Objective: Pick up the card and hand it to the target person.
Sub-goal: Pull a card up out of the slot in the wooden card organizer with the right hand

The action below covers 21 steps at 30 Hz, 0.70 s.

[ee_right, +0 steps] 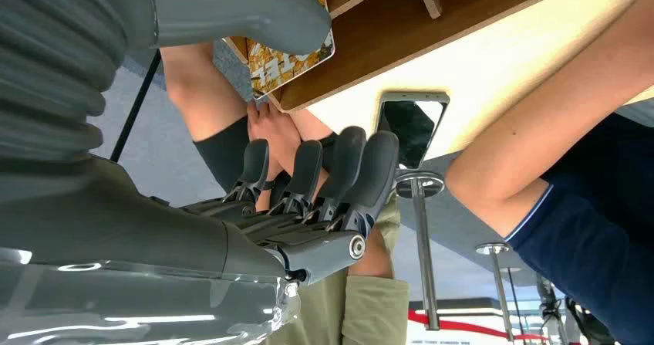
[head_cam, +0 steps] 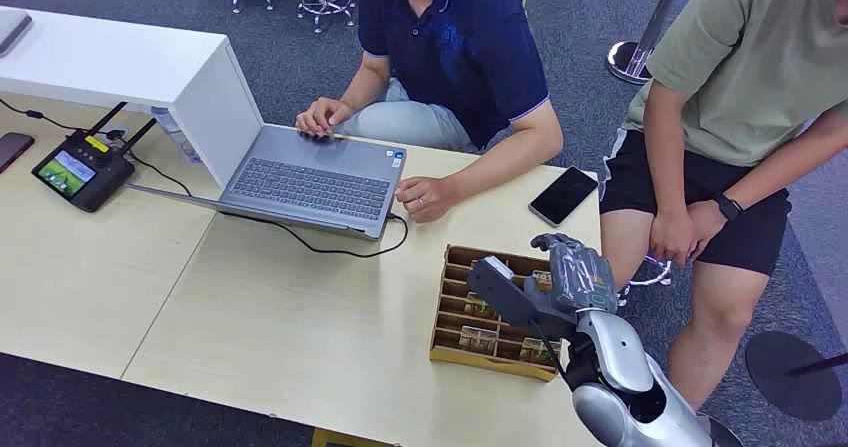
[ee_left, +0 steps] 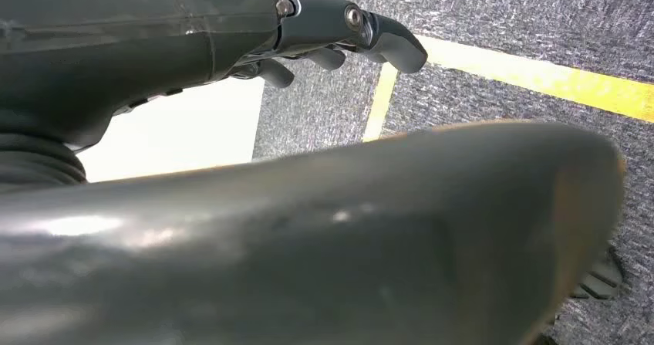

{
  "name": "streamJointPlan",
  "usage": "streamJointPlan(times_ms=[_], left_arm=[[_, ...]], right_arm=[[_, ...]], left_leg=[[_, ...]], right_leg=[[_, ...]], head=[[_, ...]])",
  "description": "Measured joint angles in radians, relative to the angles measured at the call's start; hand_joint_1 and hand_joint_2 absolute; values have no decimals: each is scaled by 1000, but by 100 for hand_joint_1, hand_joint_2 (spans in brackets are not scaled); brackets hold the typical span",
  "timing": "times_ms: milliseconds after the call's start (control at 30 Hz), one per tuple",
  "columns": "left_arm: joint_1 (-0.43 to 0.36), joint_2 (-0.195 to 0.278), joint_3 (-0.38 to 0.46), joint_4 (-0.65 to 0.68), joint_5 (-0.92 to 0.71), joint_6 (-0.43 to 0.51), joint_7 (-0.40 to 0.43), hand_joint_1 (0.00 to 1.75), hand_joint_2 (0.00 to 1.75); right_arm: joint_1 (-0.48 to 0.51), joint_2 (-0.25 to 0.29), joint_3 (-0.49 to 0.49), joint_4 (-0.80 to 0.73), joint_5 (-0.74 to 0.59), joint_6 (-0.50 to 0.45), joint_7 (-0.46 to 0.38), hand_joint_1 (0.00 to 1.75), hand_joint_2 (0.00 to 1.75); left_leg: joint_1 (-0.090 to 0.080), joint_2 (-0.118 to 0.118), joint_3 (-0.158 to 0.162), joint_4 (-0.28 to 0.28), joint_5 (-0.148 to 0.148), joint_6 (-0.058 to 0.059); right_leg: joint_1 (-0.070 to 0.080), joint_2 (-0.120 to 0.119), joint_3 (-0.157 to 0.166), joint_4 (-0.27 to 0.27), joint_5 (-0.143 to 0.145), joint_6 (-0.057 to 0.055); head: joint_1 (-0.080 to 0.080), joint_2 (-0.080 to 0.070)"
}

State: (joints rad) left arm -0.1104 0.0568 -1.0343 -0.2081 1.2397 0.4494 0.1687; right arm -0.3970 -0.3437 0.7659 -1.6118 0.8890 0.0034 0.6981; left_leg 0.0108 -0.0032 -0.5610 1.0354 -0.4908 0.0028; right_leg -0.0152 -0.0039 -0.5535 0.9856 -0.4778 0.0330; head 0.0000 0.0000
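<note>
Right hand (head_cam: pixel 575 272) hides box (head_cam: pixel 470 312) corner – card prints too small

Open laptop (head_cam: pixel 310 172) on my worktop (head_cam: pixel 250 307), black cable (head_cam: pixel 300 235) trailing from it. Small controller with lit screen (head_cam: pixel 80 170) near the left edge. Black phone (head_cam: pixel 563 195) lies near the far right corner. White box (head_cam: pixel 120 62) behind the laptop.

You see the card (ee_right: pixel 293 55), yellow-patterned, standing in the wooden box (head_cam: pixel 450 312) by its far edge.
</note>
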Motion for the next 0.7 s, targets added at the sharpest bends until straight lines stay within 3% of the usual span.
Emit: streamJointPlan(times_ms=[700], left_arm=[[0, -1, 8, 0, 7, 4, -1, 0, 0]], right_arm=[[45, -17, -56, 3, 12, 25, 0, 99, 175]], left_leg=[[0, -2, -1, 1, 0, 0]], right_leg=[[0, -1, 0, 1, -1, 1]], head=[[0, 0]])
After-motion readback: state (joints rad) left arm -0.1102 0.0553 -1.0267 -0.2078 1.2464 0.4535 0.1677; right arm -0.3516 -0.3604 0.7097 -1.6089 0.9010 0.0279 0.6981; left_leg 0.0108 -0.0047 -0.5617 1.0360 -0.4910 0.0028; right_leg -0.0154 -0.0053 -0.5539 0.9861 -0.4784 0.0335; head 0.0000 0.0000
